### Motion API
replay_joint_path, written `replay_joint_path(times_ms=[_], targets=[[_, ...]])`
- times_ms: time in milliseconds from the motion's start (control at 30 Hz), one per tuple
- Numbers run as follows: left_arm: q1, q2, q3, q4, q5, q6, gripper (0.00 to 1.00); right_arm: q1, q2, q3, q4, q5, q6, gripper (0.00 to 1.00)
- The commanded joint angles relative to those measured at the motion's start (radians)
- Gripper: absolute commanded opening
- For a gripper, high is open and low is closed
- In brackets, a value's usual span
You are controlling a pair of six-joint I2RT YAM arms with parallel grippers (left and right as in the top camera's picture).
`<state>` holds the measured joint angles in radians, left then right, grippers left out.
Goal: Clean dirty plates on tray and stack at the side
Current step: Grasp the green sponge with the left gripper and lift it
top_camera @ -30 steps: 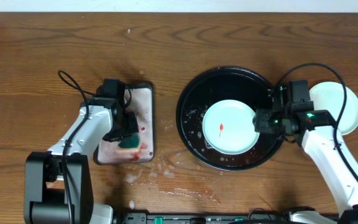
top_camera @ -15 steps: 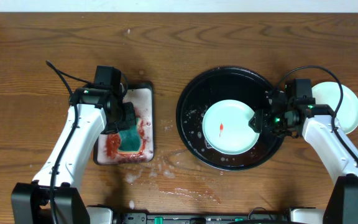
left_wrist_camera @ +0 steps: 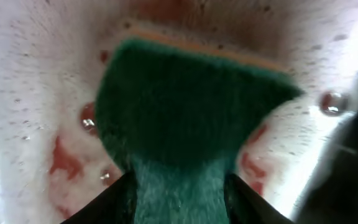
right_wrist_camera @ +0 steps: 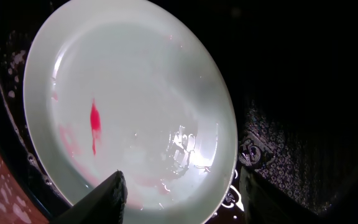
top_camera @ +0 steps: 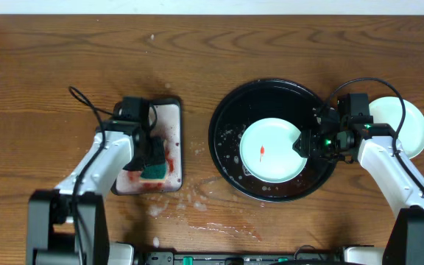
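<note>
A pale mint plate (top_camera: 271,151) with a red sauce streak lies in the black round tray (top_camera: 271,85). It fills the right wrist view (right_wrist_camera: 135,93), wet, with faint pink smears. My right gripper (top_camera: 302,143) is open at the plate's right rim, one finger over the plate and one over the tray (right_wrist_camera: 182,199). Another pale plate (top_camera: 411,129) lies on the table right of the tray, partly hidden by my right arm. My left gripper (top_camera: 152,158) is closing on the green sponge (top_camera: 153,172) and presses it on the silver tray (top_camera: 169,118); the left wrist view shows the sponge (left_wrist_camera: 185,112) between the fingers (left_wrist_camera: 182,205).
The silver tray is foamy with red sauce blotches (left_wrist_camera: 61,158). Soapy water spots lie on the wooden table (top_camera: 197,202) between the two trays. Suds dot the black tray floor (right_wrist_camera: 303,93). The arm cables loop above each wrist.
My left arm swung out to the left and came back, with the sponge staying on the silver tray. My right gripper edged slightly left at the plate's rim. The plate has not moved.
</note>
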<state>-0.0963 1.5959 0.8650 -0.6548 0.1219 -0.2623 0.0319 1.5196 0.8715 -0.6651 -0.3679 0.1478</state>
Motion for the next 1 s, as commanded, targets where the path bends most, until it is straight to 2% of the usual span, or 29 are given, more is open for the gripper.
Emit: replay_joint_path(times_ms=[0, 67, 167, 300, 533, 767, 900, 967], targets=[[-0.001, 0.047, -0.006, 0.018, -0.002, -0.008, 0.47, -0.012, 0.003, 0.011, -0.001, -0.014, -0.015, 0.57], [-0.001, 0.068, -0.006, 0.025, -0.002, -0.008, 0.41, -0.011, 0.003, 0.011, -0.001, -0.014, -0.015, 0.57], [-0.001, 0.078, -0.005, 0.031, -0.002, -0.008, 0.08, -0.011, 0.003, 0.011, -0.001, -0.014, -0.015, 0.57], [0.000, 0.057, 0.026, -0.005, -0.002, -0.008, 0.07, -0.012, 0.003, 0.011, -0.001, -0.013, -0.015, 0.57], [0.000, -0.013, 0.164, -0.162, -0.037, -0.005, 0.08, -0.021, 0.003, 0.011, 0.000, 0.080, -0.014, 0.57], [-0.025, -0.109, 0.283, -0.277, -0.029, -0.001, 0.07, -0.035, 0.005, 0.011, 0.000, 0.082, -0.015, 0.58], [-0.099, -0.159, 0.332, -0.279, 0.027, -0.026, 0.07, -0.026, 0.012, 0.008, 0.003, 0.082, -0.015, 0.53], [-0.157, -0.170, 0.364, -0.272, 0.028, -0.068, 0.07, -0.023, 0.022, 0.003, 0.023, 0.083, -0.015, 0.45]])
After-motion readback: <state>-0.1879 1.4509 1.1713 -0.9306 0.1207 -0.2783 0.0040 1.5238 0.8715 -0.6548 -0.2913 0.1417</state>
